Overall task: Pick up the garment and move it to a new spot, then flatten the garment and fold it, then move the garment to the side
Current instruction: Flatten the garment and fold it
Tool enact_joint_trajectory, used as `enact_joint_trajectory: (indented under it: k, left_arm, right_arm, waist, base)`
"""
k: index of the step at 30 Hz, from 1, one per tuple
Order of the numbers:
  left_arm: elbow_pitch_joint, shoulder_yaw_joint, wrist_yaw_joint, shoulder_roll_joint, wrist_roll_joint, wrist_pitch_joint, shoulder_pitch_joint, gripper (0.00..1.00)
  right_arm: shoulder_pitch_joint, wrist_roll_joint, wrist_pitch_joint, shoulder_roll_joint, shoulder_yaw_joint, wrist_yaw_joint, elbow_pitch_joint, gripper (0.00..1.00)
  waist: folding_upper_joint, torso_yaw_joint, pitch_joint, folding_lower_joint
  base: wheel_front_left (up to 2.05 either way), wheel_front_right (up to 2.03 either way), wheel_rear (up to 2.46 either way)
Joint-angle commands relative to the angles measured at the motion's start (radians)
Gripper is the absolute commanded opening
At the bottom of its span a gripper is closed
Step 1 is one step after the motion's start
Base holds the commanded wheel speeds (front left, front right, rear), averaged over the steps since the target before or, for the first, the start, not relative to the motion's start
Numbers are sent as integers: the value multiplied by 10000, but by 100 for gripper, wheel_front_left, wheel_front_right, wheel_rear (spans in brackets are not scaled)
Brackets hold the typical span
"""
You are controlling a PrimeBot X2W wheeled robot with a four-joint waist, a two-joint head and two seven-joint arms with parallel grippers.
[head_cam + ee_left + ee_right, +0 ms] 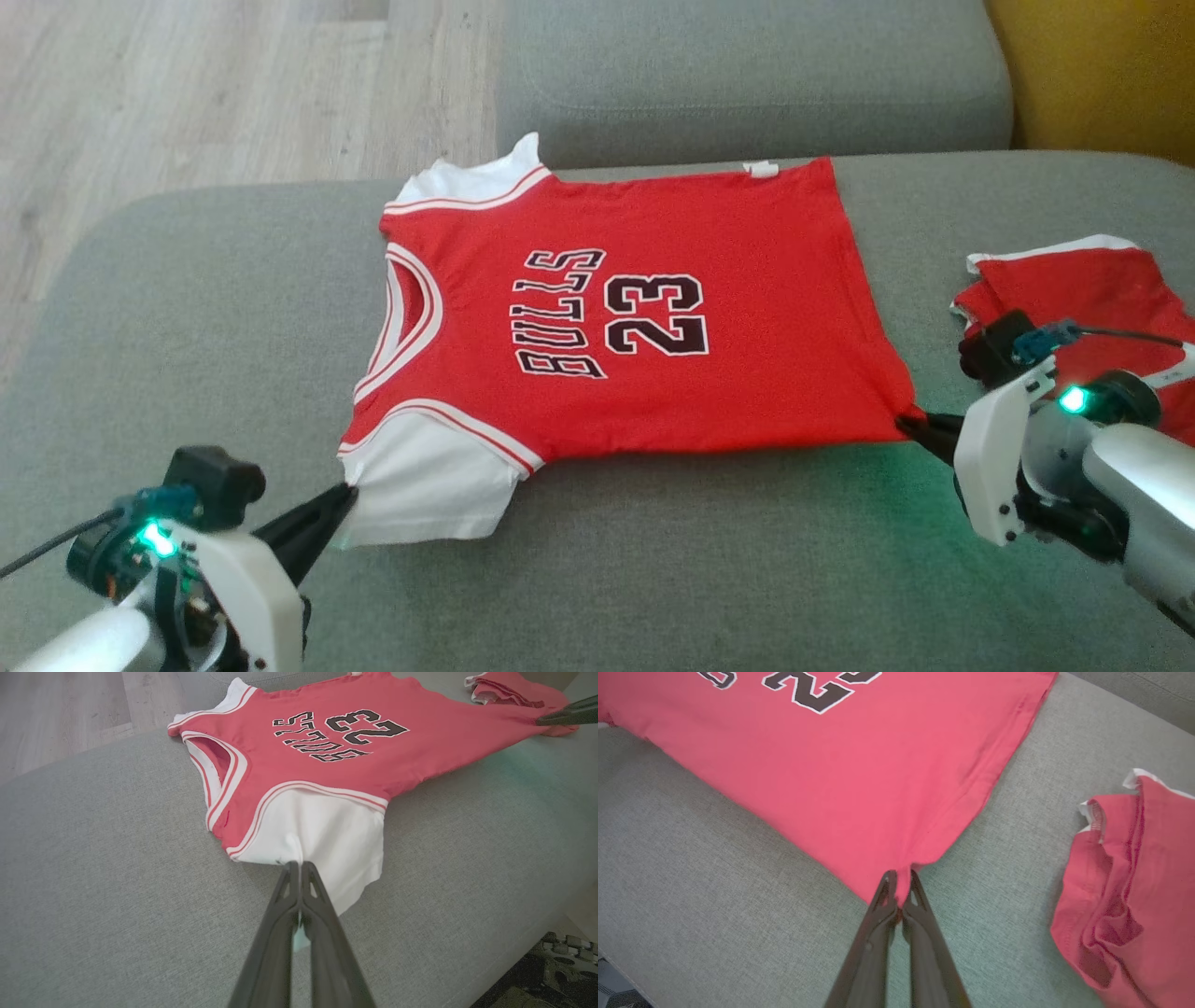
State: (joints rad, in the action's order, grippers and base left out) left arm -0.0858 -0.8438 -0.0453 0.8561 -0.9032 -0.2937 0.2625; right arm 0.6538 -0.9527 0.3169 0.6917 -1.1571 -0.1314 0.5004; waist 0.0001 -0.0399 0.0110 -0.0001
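You have the jersey (635, 317) spread flat, print up, on the grey sofa (653, 560), collar toward the left. The left gripper (347, 493) has its fingers pinched together on the edge of the near white sleeve. The right gripper (906, 425) is clamped on the near hem corner, which is drawn to a point. The cloth lies stretched between the two. Another garment (1092, 280), red and crumpled, sits on the cushion just beyond the right gripper, apart from the jersey.

Red jersey (644, 327) flat on sofa.
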Motion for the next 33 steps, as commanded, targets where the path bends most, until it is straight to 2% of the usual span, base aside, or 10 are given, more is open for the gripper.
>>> enact_joint_trajectory:
  k: [1,5,11,25,33]
  left_arm:
    - [-223,611,-90,440,98,50,740,0]
    - [30,628,18,263,263,-53,1238,0]
    - [994,591,452,-35,438,-533,2321,0]
    - [3494,370,1388,-890,1084,-1348,5172,0]
    - [4720,-92,1661,-1440,1335,-1512,6298,0]
  right_arm:
    - [199,-42,-17,271,211,7,-203,0]
    - [441,-60,-11,118,443,7,-300,0]
    - [966,40,34,-214,738,7,-84,0]
    - [2232,456,-270,-1301,1387,7,1754,0]
    - [2800,573,-482,-1726,1335,7,2264,0]
  waist:
    - [-1,5,-114,1]
    - [-1,-6,-427,1]
    - [-1,-22,-952,1]
    - [-1,170,-2140,1]
    - [-1,300,-2580,1]
  base:
    - [0,0,0]
    - [0,0,0]
    - [0,0,0]
    - [0,0,0]
    - [0,0,0]
